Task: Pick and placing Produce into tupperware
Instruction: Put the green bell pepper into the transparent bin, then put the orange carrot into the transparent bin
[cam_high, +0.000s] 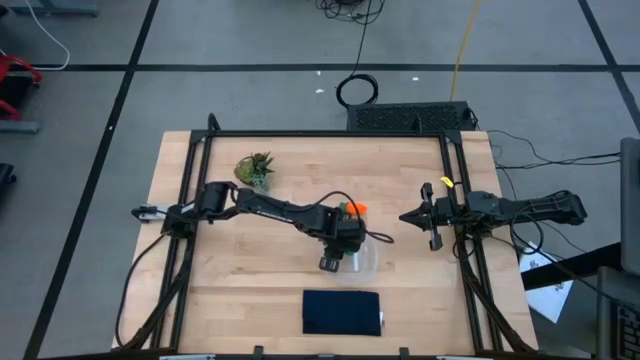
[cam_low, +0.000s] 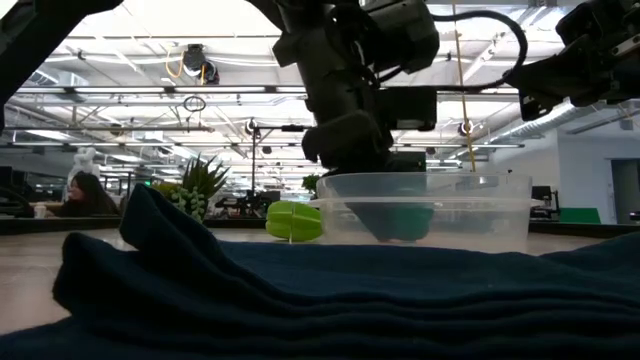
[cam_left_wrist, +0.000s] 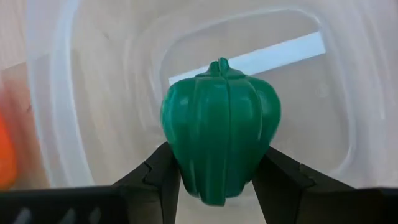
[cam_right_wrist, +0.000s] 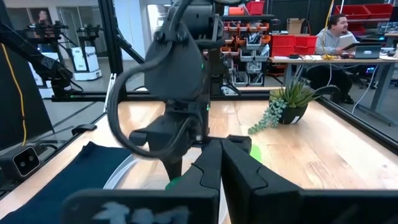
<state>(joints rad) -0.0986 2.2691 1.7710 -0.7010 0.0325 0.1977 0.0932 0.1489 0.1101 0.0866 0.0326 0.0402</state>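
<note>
- The left gripper (cam_left_wrist: 219, 180) was clamped on the dark green pepper (cam_left_wrist: 221, 127), one finger on each side, right down inside the clear tupperware (cam_low: 425, 210) near the middle of the table (cam_high: 250, 270).
- In the low view the pepper (cam_low: 400, 220) sat low in the tub; couldn't tell if it touched the floor.
- The lime-green piece (cam_low: 294, 221) lay on the table just beside the tub.
- The orange carrot (cam_high: 353, 208) was next to the tub's far side.
- The right gripper (cam_high: 410, 216) hung over the table's right edge, fingers pressed together, holding nothing.
- A dark navy cloth (cam_high: 341, 311) lay at the near edge, and a plant sprig (cam_high: 255, 170) at the far left.
</note>
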